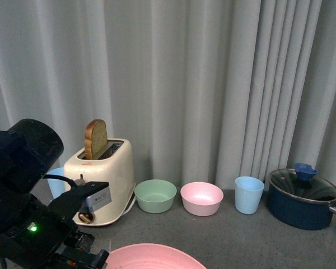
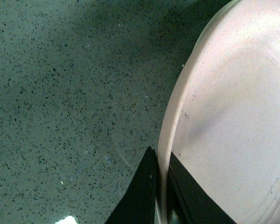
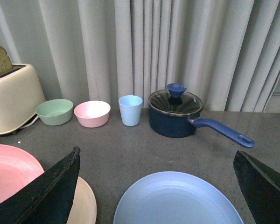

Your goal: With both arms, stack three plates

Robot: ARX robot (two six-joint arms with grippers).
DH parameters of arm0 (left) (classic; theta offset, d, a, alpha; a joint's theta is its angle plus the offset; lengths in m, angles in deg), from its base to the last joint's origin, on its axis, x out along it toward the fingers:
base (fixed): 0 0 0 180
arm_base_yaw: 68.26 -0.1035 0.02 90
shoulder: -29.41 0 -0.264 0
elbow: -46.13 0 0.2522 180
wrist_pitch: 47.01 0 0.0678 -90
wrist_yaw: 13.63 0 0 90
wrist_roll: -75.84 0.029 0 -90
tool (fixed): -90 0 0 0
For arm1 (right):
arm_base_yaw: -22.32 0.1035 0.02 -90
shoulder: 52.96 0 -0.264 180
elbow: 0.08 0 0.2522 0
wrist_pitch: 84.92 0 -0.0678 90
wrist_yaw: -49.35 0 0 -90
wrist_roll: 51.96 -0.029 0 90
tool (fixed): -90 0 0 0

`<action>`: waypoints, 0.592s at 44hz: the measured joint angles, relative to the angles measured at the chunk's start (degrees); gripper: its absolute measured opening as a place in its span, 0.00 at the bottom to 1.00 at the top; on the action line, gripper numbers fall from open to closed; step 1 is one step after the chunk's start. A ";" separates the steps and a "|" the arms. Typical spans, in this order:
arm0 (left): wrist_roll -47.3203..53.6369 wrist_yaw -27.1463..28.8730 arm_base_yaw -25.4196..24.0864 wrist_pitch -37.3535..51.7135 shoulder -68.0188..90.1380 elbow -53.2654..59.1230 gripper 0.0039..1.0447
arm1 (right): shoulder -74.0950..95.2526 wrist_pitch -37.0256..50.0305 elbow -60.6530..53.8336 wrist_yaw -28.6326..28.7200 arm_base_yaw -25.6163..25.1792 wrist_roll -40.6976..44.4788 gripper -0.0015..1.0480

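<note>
My left gripper (image 2: 162, 186) is shut on the rim of the wide pink plate (image 2: 233, 116), one finger on each side of the rim, over the speckled grey tabletop. In the front view the plate (image 1: 151, 258) shows at the bottom edge, beside my black left arm (image 1: 39, 224). In the right wrist view the pink plate (image 3: 9, 172) overlaps a cream plate (image 3: 86, 200). A light blue plate (image 3: 177, 200) lies flat beside them. My right gripper (image 3: 156, 153) is open and empty, its fingers spread wide over the blue plate.
Along the curtain stand a cream toaster (image 1: 103, 179) with a bread slice, a green bowl (image 1: 155, 195), a small pink bowl (image 1: 201, 198), a light blue cup (image 1: 249, 194) and a dark blue lidded pot (image 1: 303, 197), whose handle (image 3: 221, 130) points toward the right arm.
</note>
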 joint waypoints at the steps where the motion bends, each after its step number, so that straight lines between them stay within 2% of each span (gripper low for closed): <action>1: -0.33 0.46 0.46 -0.02 0.39 -0.57 0.03 | 0.00 0.00 0.00 0.00 0.00 0.00 0.93; 26: -5.66 2.54 7.89 1.27 5.05 -4.59 0.03 | 0.00 0.00 0.00 0.00 0.00 0.00 0.93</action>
